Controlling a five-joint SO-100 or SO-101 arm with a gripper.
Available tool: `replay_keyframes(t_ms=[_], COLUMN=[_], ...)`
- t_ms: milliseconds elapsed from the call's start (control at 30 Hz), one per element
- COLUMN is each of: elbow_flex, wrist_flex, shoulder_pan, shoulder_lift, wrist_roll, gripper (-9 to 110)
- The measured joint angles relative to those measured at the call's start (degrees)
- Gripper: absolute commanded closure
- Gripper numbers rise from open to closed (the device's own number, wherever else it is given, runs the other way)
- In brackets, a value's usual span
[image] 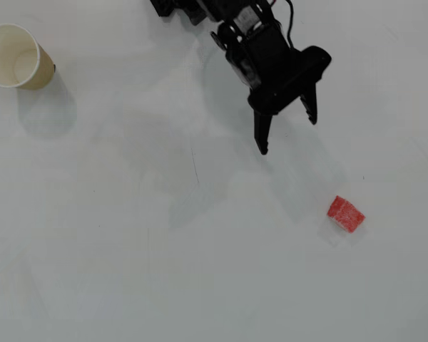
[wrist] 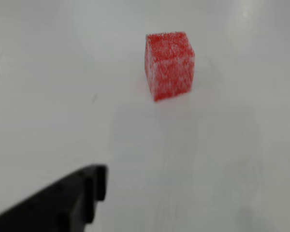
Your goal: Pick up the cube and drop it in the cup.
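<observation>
1. The black gripper (image: 287, 134) hangs over the white desk (image: 128, 249) near the top middle of the overhead view, its jaws spread apart and holding nothing.
2. The two fingers (image: 262, 135) point down and to the right in that view, toward the cube, with clear desk between their tips and it.
3. The red, speckled cube (image: 345, 214) sits on the desk toward the lower right of the overhead view, well apart from the gripper and turned at an angle to the picture's edges.
4. In the wrist view the cube (wrist: 169, 65) stands upper centre, resting flat on the desk, nothing touching it; the picture is a little blurred.
5. One dark finger (wrist: 63, 203) of the gripper pokes in from the lower left corner of the wrist view, well short of the cube.
6. The tan paper cup (image: 18, 57) stands in the far upper left of the overhead view, its cream inside showing, well apart from both the cube and the gripper.
</observation>
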State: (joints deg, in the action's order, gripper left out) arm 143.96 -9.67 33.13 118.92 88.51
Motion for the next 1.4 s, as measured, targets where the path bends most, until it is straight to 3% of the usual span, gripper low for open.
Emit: replay_keyframes(t_ms=[800,1400], elbow_flex=[-29.0,-45.35], wrist_flex=[2.55,3.43], shoulder_pan=[0.09,0.09], shoulder_lift=[-38.76,-56.95], wrist_roll=[0.0,0.0], gripper=[63,63])
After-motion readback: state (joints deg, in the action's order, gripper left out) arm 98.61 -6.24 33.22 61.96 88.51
